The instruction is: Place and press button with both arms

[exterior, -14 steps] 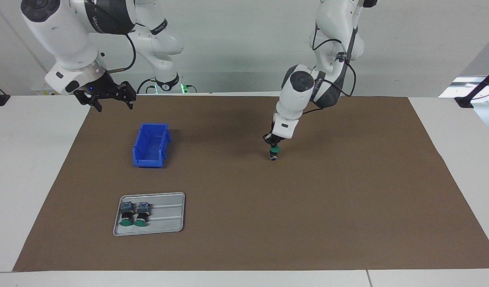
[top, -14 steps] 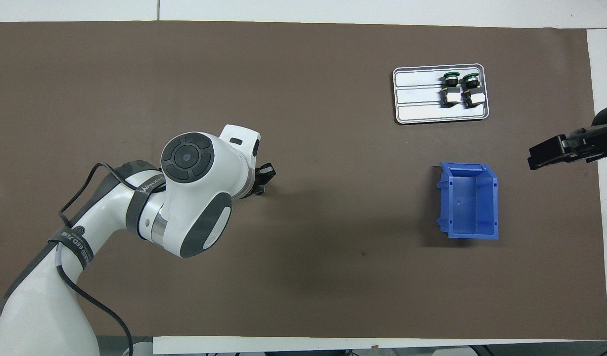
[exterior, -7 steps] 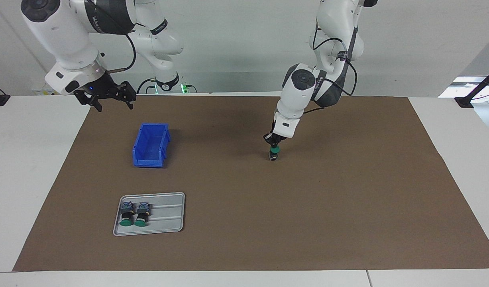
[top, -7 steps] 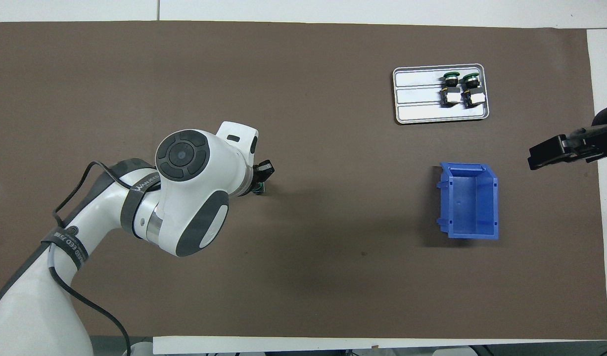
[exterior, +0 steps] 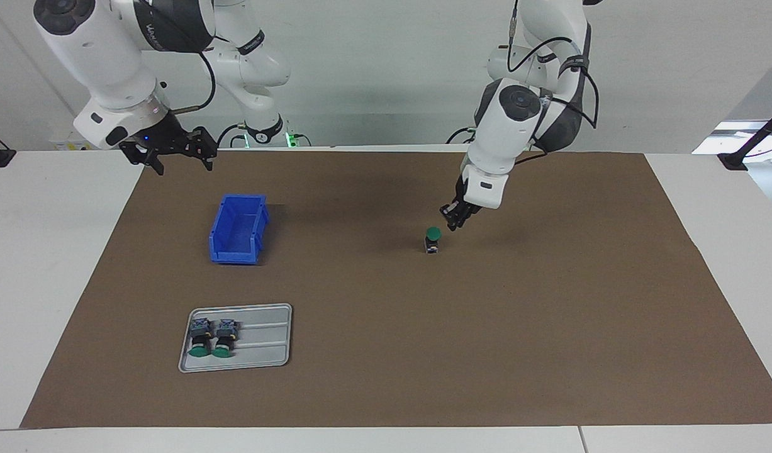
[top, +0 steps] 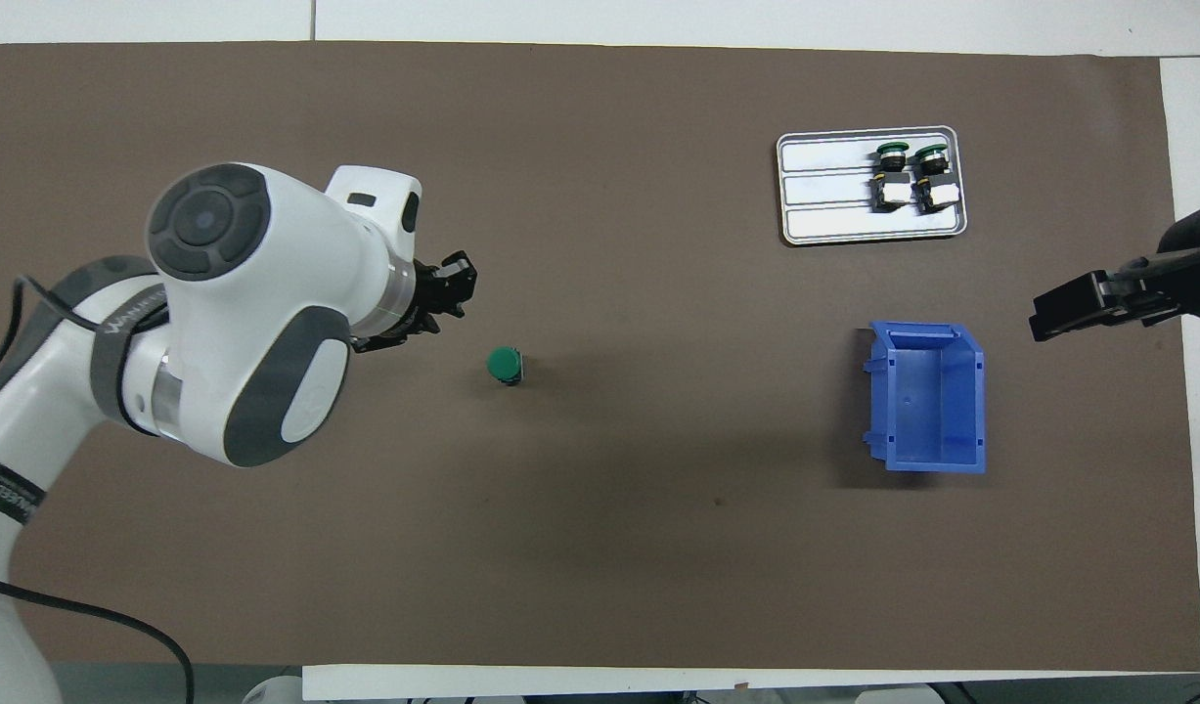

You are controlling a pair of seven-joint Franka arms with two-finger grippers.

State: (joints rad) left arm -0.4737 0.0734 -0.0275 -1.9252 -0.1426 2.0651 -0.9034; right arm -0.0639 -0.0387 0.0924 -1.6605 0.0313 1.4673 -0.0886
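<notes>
A matt brown mat (exterior: 386,352), smooth like paper or felt, covers the white table (exterior: 39,264). The tray (exterior: 269,352) looks like dull grey metal. The bin (exterior: 238,228) is glossy blue plastic. The arms (top: 257,323) have smooth, glossy white shells.

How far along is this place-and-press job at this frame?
Done: one button stands upright on the brown mat, green cap up, touched by nothing. In hand: nothing; the left gripper hangs beside and above it, empty. The right gripper waits open near the blue bin. Left: two buttons lie in the grey tray, and the bin is empty. Whether the standing button has been pressed cannot be told.
</notes>
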